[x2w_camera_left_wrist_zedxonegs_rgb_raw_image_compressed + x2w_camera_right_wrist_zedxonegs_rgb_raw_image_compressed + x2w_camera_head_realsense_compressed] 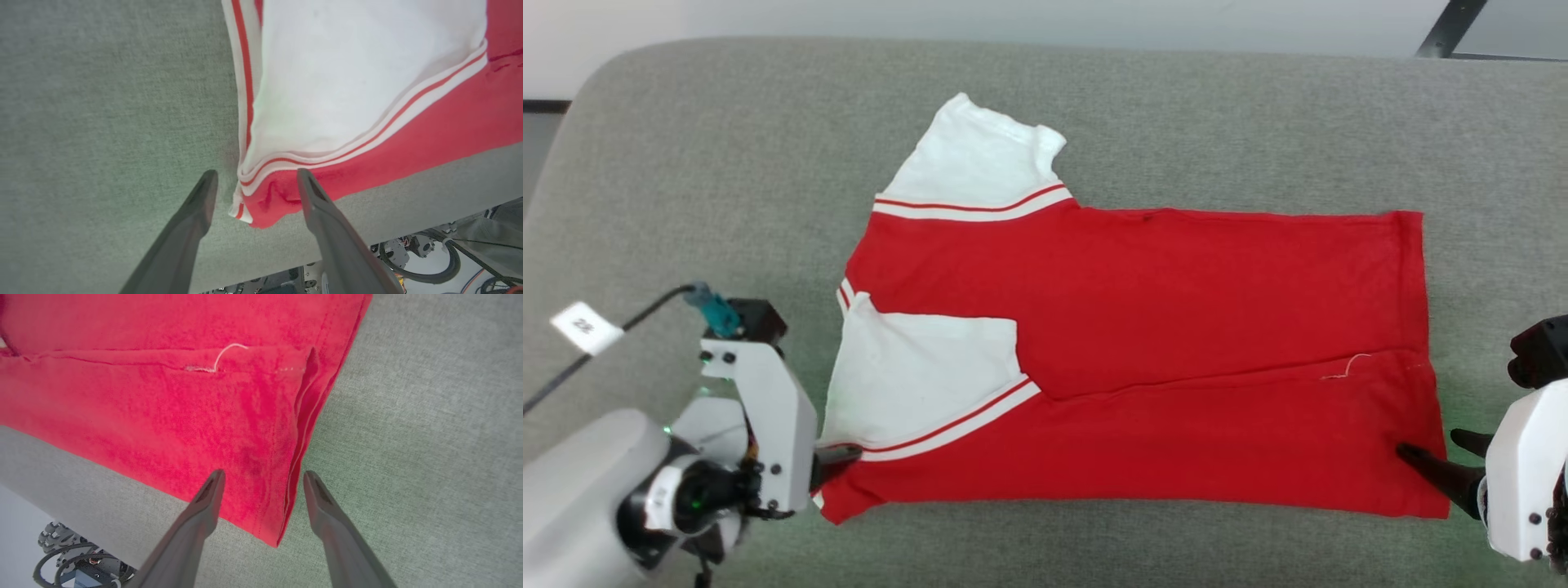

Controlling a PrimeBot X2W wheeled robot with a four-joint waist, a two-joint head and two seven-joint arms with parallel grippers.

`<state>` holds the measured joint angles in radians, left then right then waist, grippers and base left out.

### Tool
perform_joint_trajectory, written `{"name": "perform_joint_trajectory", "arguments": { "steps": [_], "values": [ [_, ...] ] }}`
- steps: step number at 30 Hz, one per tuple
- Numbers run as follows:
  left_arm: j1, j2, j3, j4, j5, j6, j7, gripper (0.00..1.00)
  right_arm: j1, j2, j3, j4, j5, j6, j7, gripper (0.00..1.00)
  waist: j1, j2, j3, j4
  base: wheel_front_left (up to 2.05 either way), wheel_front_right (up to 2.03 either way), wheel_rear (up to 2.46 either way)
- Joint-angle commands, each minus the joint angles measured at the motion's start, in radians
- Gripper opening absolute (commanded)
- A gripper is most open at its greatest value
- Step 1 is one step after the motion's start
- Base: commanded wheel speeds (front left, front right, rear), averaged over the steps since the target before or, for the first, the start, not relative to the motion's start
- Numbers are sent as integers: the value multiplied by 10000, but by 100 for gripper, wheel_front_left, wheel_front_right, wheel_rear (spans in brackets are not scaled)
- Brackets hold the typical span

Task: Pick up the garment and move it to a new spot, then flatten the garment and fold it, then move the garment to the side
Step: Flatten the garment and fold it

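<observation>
The red garment (1143, 310) lies flat across the grey table (727, 163), white sleeves to the left and hem to the right. Its near long side is folded up over the body, with the near white sleeve (915, 376) on top. My left gripper (837, 461) is open at the near left corner; in the left wrist view its fingertips (257, 175) straddle the striped trim of the garment (347, 81). My right gripper (1441, 453) is open at the near right corner, where its fingertips (263, 475) straddle the hem edge of the garment (163, 416).
A white numbered tag (584, 327) on a black cable hangs by my left arm. The table's near edge (408, 204) runs just behind both grippers, with my wheeled base (77, 563) below it. Bare grey cloth (429, 416) stretches right of the hem.
</observation>
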<state>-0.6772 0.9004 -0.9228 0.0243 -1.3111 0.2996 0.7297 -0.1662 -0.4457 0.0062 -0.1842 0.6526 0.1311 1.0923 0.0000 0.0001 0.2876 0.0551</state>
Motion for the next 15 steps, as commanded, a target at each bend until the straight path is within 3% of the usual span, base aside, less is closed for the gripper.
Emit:
{"name": "perform_joint_trajectory", "arguments": {
  "steps": [1,5,11,15],
  "values": [
    [-62,196,108,-109,36,85,-59,100,213,62,-48,-174,3,-8,-239,100,0,-1,-75,-133,0,0,0],
    [-156,427,395,-399,49,122,-333,100,368,203,-154,-542,-95,-8,-961,100,0,-1,-163,-284,0,0,0],
    [-424,601,765,-653,425,69,-1038,100,414,111,156,-1188,-448,-8,-2920,100,0,-1,-231,-541,0,0,0],
    [-731,585,1048,-765,984,-39,-1901,100,216,-2,441,-1468,-1081,-8,-5121,100,0,-1,-267,-779,0,0,0]
  ]
}}
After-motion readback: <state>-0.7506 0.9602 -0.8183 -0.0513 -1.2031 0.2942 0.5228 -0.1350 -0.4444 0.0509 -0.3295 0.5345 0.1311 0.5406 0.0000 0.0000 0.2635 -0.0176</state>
